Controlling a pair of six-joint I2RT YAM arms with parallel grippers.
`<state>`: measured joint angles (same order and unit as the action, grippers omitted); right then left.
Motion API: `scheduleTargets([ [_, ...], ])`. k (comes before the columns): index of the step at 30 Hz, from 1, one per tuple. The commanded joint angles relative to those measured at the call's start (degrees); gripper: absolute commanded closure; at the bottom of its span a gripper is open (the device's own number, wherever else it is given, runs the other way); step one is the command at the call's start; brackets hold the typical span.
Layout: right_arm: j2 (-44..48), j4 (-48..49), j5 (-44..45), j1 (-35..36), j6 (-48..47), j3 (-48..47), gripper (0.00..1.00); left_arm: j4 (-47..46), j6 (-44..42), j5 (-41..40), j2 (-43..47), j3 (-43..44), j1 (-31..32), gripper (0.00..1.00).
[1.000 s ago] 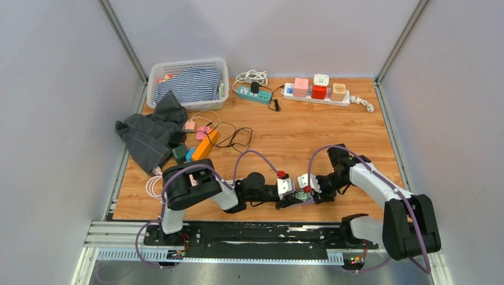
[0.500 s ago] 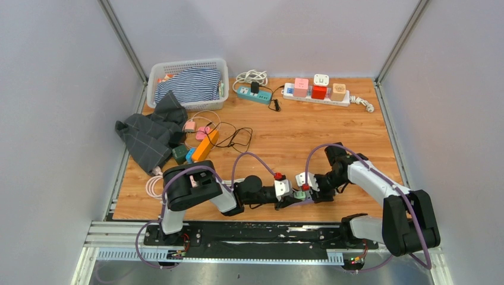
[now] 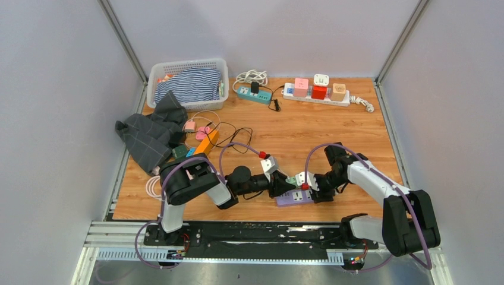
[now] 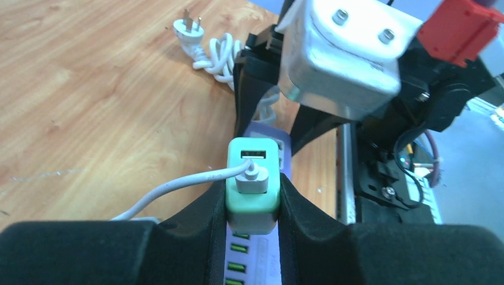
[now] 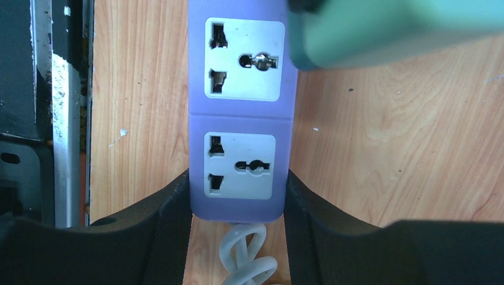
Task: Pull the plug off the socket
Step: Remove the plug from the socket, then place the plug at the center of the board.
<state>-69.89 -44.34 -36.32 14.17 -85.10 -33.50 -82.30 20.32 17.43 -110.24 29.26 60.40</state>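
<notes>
Find green plug (image 4: 252, 184) clamped between the black fingers (image 4: 199, 217) of left gripper (image 3: 284, 183), jaws pressed tight on both its flanks. See white cable (image 4: 178, 189) seated in the lower of the two ports on its face, trailing off to the left in the left wrist view; upper port empty.

Place the plug just above purple power strip (image 5: 238, 113), close to the near edge of wooden table (image 3: 339, 130), between the two arms. Read it as lifted clear of the strip: in the right wrist view, find both sockets in frame empty, with the plug only a blurred green block at top right, over the strip's far part. Cannot make out the plug's prongs in any view.

Find right gripper (image 3: 308, 191) closed on the cord end of the strip, one finger (image 5: 169, 205) against each long side, with the strip flat on the wood. Note grey-white cord (image 5: 246, 261) leaving that end between the fingers.

Log at the far side, well apart from both grippers: white basket (image 3: 189, 66) with striped cloth, grey cloth (image 3: 148, 136) beside it, teal strip (image 3: 254, 94), white strip (image 3: 316, 96) with coloured cubes.
</notes>
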Motion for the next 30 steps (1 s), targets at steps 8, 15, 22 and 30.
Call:
scheduleTargets([
  [8,3.31,-0.93,0.62,0.79,5.98,-1.66,1.0,6.72,4.71,-16.17,17.7,-9.79,-2.26,1.0],
  [15,3.66,-0.43,1.15,0.77,6.29,-1.42,1.0,41.07,10.76,-46.94,43.18,-10.32,-2.66,1.0],
  [22,3.19,0.04,1.75,0.64,6.7,-1.31,1.0,63.77,9.67,-54.82,59.65,-5.84,-12.34,1.0],
  [30,3.28,0.09,1.77,0.64,6.87,-0.96,1.0,68.45,25.01,-41.21,56.56,-3.17,-36.04,1.0],
])
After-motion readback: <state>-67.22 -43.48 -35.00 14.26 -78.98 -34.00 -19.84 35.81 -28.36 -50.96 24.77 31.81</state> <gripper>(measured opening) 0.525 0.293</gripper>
